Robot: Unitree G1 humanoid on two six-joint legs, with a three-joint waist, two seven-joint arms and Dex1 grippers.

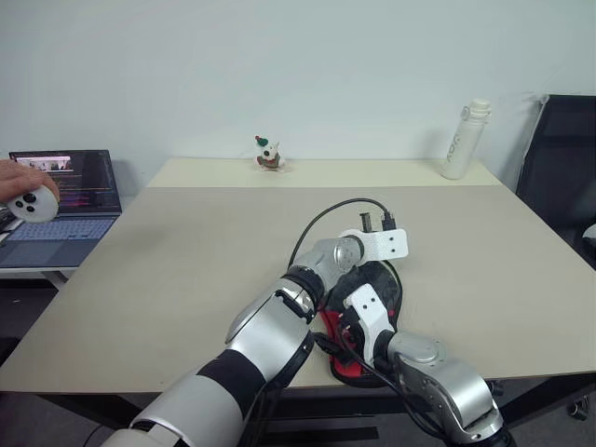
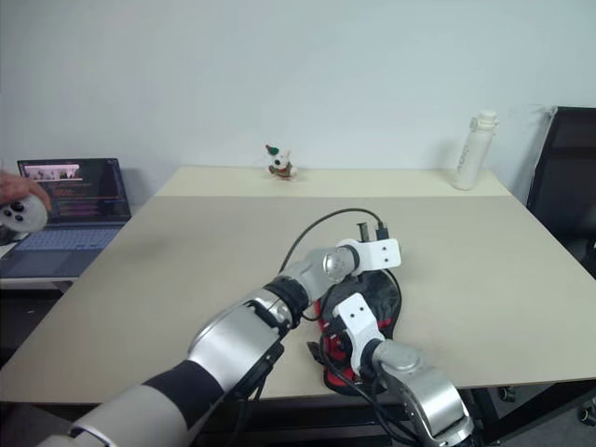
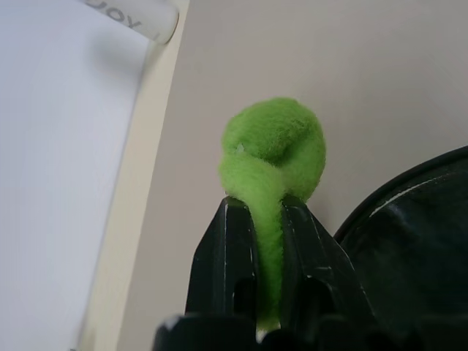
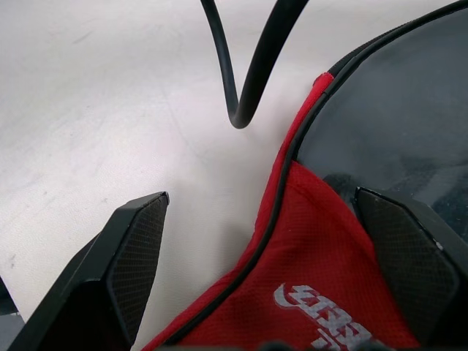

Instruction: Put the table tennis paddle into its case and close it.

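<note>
At the far left, beside the surface (image 1: pixel 186 270), a person's hand (image 1: pixel 20 179) holds a small pale controller (image 1: pixel 33 204) in front of an open laptop (image 1: pixel 65 200). A small figurine (image 1: pixel 268 155) stands at the far edge of the surface, near its middle. Near the front edge, a little right of centre, lies the case (image 1: pixel 382 291), black and red fabric with a white logo showing in the right wrist view, its cover lying down. The glossy black cover shows, edged by black piping beside the red fabric; the table tennis paddle (image 4: pixel 395 117) cannot be made out. The left pincer (image 3: pixel 267 208) reaches across over the case, its two black fingers pinched narrow on the fuzzy green ball charm (image 3: pixel 274 150), which bulges out past the fingertips. A black cable (image 1: pixel 321 223) loops over the surface just behind that wrist. The right pincer (image 4: pixel 270 219) sits at the near end of the case with its fingers spread wide, one finger (image 4: pixel 135 248) over the bare surface and the other over the case's black cover, gripping nothing. At the far right corner stands a white bottle (image 1: pixel 466 140), and a dark chair (image 1: pixel 559 158) stands beyond the right edge.
</note>
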